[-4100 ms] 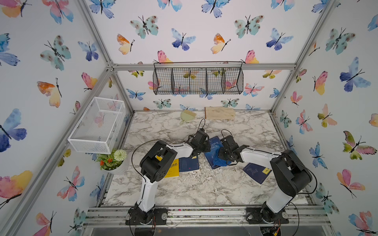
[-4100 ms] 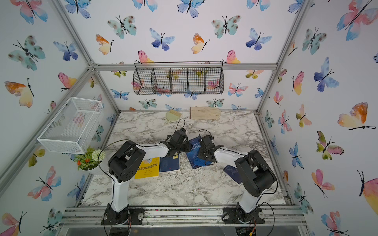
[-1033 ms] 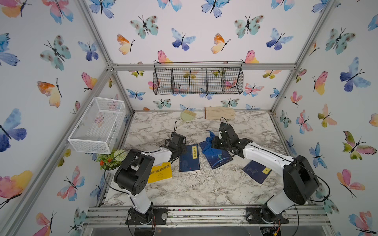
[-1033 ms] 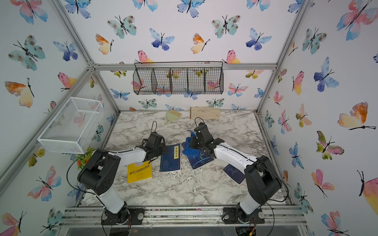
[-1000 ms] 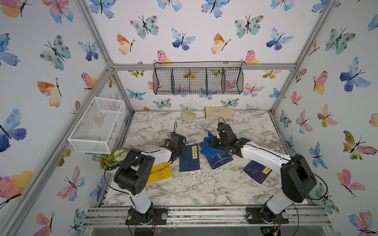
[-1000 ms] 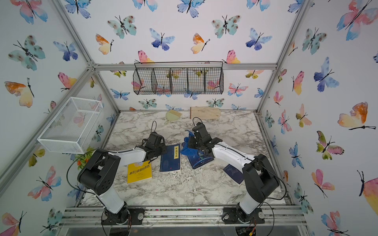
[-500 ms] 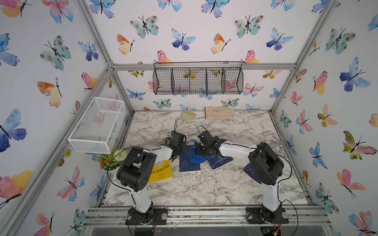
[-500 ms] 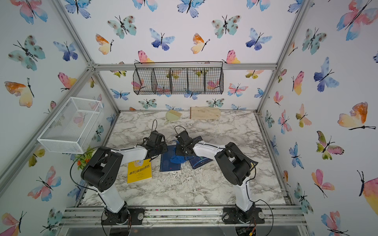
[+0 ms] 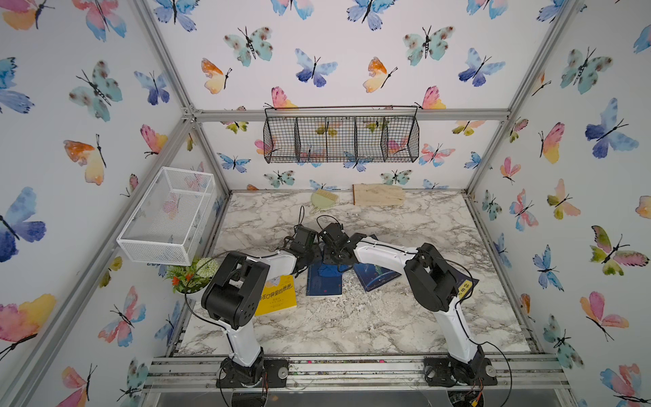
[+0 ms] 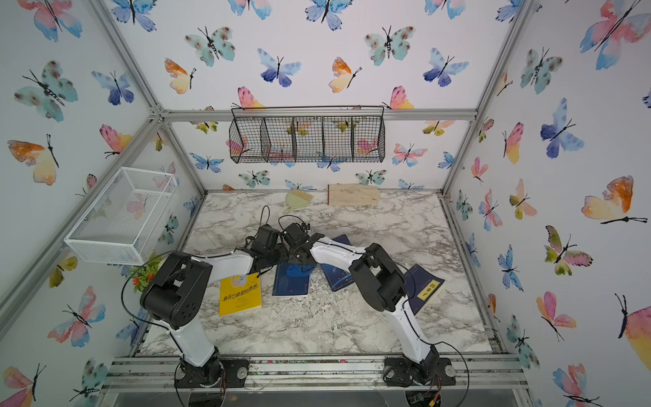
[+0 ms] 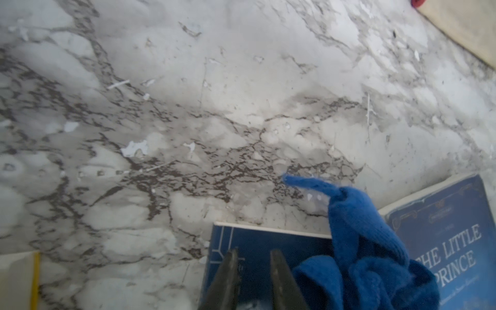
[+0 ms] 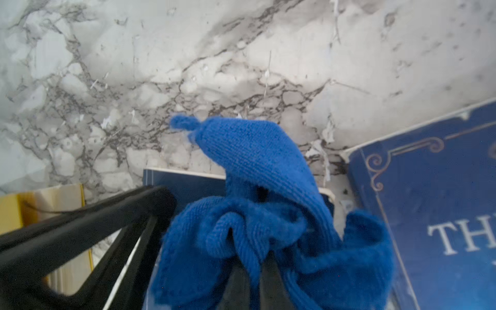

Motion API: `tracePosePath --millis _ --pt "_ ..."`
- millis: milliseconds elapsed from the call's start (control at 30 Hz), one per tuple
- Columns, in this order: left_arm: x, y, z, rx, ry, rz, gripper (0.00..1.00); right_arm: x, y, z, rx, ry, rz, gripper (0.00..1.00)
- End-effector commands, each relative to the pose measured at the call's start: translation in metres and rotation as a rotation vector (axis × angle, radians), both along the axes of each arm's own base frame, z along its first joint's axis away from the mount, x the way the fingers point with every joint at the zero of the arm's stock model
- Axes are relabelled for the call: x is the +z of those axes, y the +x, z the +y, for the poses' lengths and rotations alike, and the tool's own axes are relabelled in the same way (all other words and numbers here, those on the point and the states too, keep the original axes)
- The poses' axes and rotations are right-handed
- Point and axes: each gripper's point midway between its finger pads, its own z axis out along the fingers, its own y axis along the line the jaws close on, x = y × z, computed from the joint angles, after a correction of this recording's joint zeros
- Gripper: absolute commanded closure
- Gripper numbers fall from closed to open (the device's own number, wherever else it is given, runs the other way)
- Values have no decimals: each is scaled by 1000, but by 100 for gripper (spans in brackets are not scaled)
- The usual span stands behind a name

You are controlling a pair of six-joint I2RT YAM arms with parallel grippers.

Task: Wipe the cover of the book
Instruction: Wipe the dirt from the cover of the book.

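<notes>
The marble table carries several books laid flat. The dark blue book to be wiped lies near the middle, between a yellow book on its left and a second blue book, titled The Little Prince, on its right. It lies cover up, so a cloth can pass over it. A blue cloth sits bunched at the far end of that cover, where the two arms meet. The right gripper is clamped on the cloth's gathered folds, a hold that would let it drag the wad across the cover. The left gripper points down at the book's far left corner, its jaws a narrow gap apart with nothing between them. It looks placed to pin the book against sliding during the wipe, though contact with the cover cannot be confirmed.
</notes>
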Motion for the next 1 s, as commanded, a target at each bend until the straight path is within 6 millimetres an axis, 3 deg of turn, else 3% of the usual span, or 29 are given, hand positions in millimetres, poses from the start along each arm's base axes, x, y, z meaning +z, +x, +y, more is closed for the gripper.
tracePosePath --millis 0,100,200,367,567,700,800,967 --pt "-18 -22 20 47 25 84 75 -44 -17 -38 -40 -183 80 99" --pt "-6 -23 36 107 36 42 73 -47 -21 -47 -44 -184 78 99" --pt "-4 -22 38 119 39 29 71 -48 -25 -55 -44 -200 84 99" --pt "-22 -22 39 122 46 95 71 -46 -34 -54 -1 -176 106 99" --pt "-36 -23 31 97 -15 136 75 -39 -66 -41 62 -27 180 99" --pt "-38 -23 28 88 -31 141 80 -30 -79 -50 38 10 168 99" --pt "-41 -23 26 82 -41 149 83 -35 -71 -53 31 -15 128 99" --pt "-42 -24 23 73 -52 154 84 -43 -37 -42 45 -117 82 99"
